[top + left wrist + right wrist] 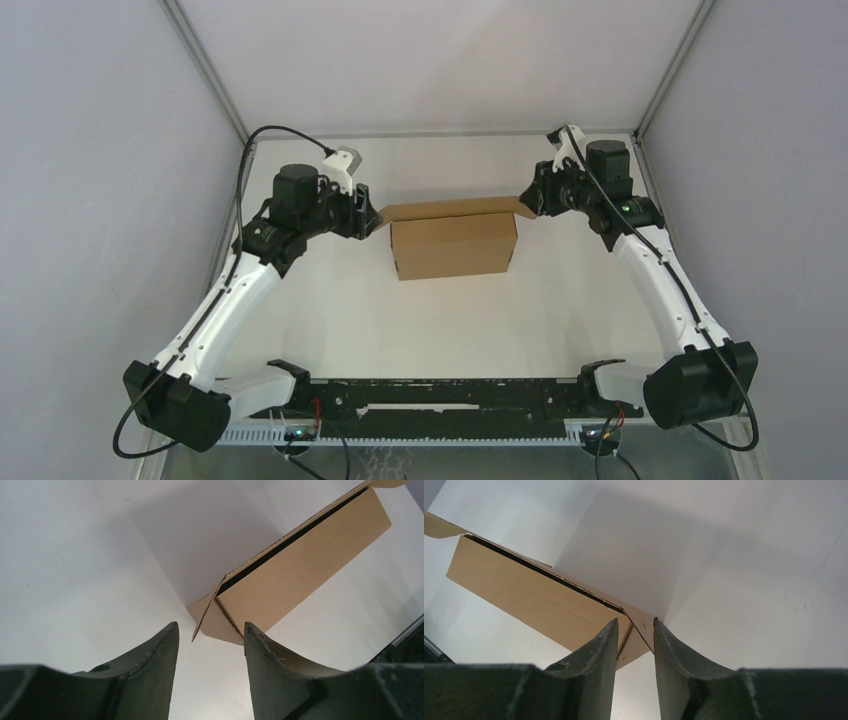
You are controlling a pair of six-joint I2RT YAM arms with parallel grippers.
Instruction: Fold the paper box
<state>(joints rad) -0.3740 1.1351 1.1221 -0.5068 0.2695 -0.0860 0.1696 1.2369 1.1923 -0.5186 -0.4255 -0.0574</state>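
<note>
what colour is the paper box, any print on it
Plain brown cardboard with no print. The paper box shows best in the top external view.

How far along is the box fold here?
Done: the plain brown cardboard box stands formed, lid lowered but gapped. In hand: right gripper straddles one protruding end flap; left gripper, open, faces the other. Left: tuck both flaps, seat lid.

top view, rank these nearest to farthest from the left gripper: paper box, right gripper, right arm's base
1. paper box: its left end sits right beside the left gripper.
2. right gripper: at the box's opposite, right end.
3. right arm's base: at the near right corner, farthest by a clear margin.
</note>
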